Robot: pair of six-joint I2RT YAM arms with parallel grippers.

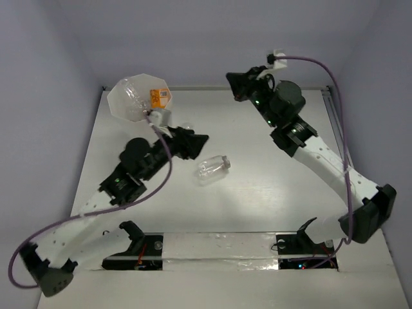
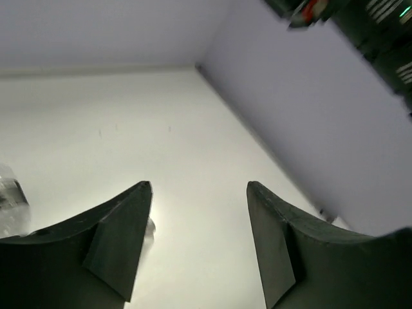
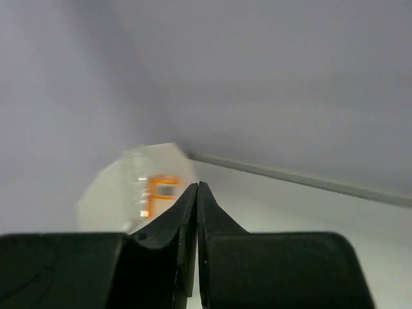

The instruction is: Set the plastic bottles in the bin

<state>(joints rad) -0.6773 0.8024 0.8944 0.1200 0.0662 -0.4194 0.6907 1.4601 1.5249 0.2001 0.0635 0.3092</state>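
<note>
The bin stands at the far left corner of the table, translucent white, with clear bottles and an orange packet inside. One clear plastic bottle lies on its side mid-table. My left gripper is open and empty, just above and left of that bottle; in the left wrist view only bare table lies between the fingers, and a clear bottle's edge shows at the far left. My right gripper is shut and empty at the far wall; in the right wrist view it points at the blurred bin.
A small clear object lies just behind the left gripper. Grey walls close the table on the left, back and right. The right arm shows at the top right of the left wrist view. A purple cable runs along the right arm.
</note>
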